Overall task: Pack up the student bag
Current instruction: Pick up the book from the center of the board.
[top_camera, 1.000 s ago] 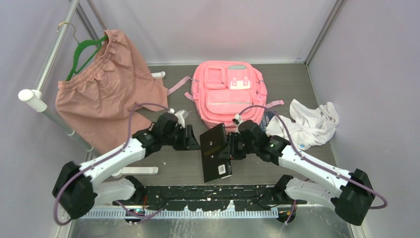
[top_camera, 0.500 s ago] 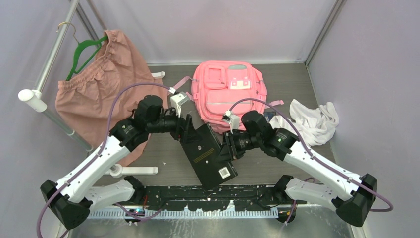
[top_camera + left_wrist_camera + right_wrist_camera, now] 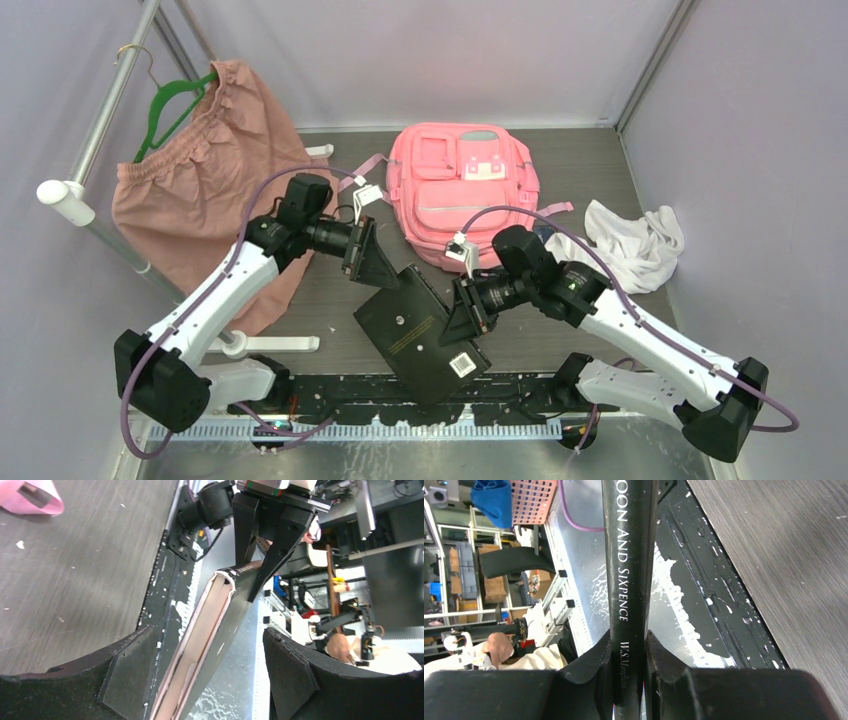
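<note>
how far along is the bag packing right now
Done: nothing visibly packed; the student bag lies flat on the table, no opening showing from above. In hand: the right gripper is shut on the black book at its spine; the left gripper is open around its far end. Left: get the book into the bag.

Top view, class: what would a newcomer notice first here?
A black book hangs over the middle of the table, its spine clamped in the right gripper, while the left gripper stands open around its other end. Behind it the bright pink student bag lies at the far edge.
</note>
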Tool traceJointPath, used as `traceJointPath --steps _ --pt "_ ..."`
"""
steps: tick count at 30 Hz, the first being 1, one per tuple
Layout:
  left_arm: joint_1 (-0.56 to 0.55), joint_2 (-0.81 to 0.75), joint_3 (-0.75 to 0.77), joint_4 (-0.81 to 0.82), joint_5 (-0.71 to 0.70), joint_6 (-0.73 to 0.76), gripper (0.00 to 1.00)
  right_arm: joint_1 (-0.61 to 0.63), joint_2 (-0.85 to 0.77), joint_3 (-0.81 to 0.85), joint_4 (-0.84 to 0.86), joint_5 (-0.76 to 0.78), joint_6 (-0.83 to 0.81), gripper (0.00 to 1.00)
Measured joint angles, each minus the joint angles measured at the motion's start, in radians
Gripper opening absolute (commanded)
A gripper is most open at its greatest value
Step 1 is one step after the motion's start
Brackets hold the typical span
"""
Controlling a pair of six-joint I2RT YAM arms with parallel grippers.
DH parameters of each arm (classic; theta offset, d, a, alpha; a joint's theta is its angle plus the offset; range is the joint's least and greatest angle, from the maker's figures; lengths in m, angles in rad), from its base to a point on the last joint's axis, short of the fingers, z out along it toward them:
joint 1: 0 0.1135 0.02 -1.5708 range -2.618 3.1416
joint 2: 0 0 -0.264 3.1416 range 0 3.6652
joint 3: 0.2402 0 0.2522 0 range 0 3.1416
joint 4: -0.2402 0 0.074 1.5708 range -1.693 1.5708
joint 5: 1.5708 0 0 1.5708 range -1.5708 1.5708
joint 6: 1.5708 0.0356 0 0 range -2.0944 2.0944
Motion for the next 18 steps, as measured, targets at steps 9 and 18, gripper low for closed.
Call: traceJointPath --steps 9,18 --pt "-0.023 -0.001 -0.065 0.141 0.13 -0.111 0.53 0.0 0.013 0.0 0.05 -0.054 0.004 0.01" --pt "-0.039 0.009 -0.105 0.278 0.225 -0.156 0.0 0.005 0.016 -0.004 0.069 -0.095 0.007 0.09"
